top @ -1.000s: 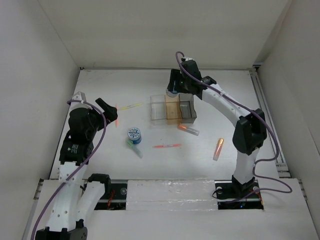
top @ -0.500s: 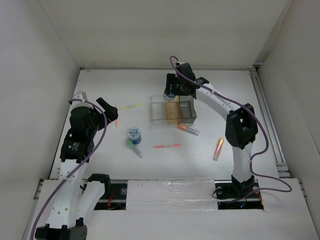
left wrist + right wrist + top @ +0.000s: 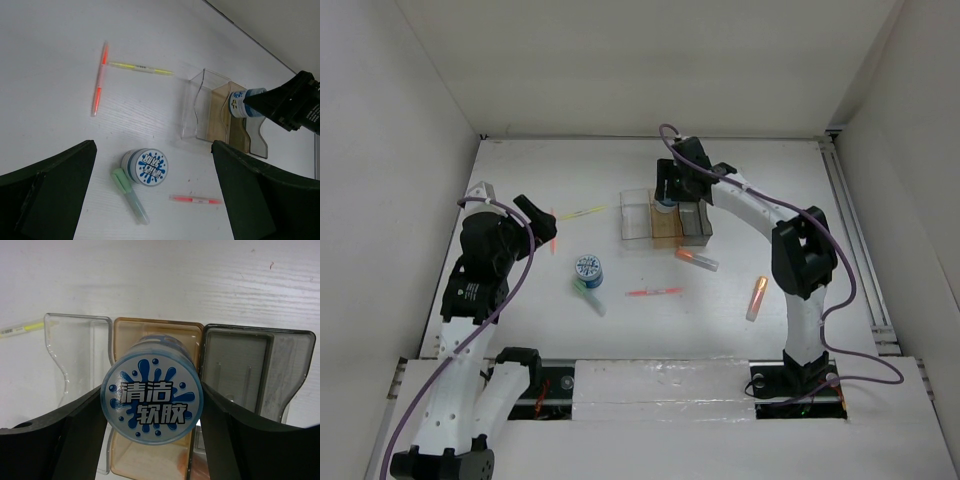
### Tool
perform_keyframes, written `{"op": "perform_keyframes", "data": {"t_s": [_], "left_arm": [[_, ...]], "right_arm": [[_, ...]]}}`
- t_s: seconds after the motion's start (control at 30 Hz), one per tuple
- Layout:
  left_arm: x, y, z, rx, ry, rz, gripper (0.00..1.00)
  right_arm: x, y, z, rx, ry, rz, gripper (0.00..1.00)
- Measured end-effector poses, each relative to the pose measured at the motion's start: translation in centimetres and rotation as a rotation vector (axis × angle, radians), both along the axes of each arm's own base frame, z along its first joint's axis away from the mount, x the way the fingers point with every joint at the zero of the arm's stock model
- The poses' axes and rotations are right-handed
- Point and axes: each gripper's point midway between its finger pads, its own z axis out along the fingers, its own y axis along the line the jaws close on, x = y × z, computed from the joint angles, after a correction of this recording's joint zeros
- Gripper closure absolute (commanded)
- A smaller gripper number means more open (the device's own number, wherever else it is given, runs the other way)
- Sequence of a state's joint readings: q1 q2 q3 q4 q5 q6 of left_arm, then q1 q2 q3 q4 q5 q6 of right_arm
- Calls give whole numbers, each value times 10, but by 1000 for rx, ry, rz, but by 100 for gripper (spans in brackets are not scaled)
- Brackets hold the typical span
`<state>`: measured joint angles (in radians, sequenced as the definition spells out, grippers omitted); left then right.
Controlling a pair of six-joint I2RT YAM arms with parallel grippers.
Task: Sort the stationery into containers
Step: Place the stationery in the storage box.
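My right gripper [image 3: 666, 196] is shut on a round blue-white jar [image 3: 151, 400] and holds it over the amber bin [image 3: 125, 327], the middle one of three joined bins. The clear bin [image 3: 634, 216] is to its left and the smoky grey bin [image 3: 698, 226] to its right. My left gripper [image 3: 541, 222] is open and empty, high above the table at the left. A second blue-white jar [image 3: 145, 167] stands on the table, touching a green marker [image 3: 130, 195]. A thin red pen [image 3: 195, 199] lies to their right.
A yellow-green pen [image 3: 141, 68] and an orange pen [image 3: 99, 80] lie left of the bins. An orange marker [image 3: 696, 259] lies just in front of the bins, and another [image 3: 757, 297] farther right. White walls enclose the table.
My right gripper has moved a little nearer and lower with the jar, from the bins' far edge to over the amber bin. The left arm has not moved.
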<state>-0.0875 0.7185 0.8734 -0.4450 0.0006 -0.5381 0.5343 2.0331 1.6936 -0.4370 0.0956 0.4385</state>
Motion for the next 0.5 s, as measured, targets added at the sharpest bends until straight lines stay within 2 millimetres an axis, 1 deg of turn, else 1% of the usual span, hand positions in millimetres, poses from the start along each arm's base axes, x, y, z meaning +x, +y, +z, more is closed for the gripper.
{"op": "perform_keyframes", "data": {"t_s": [0.07, 0.5], "left_arm": [[0, 0, 0, 0, 0, 0, 0], [0, -1, 0, -2, -1, -4, 0]], "right_arm": [[-1, -3, -2, -10, 6, -5, 100], [4, -11, -2, -41, -11, -38, 100]]}}
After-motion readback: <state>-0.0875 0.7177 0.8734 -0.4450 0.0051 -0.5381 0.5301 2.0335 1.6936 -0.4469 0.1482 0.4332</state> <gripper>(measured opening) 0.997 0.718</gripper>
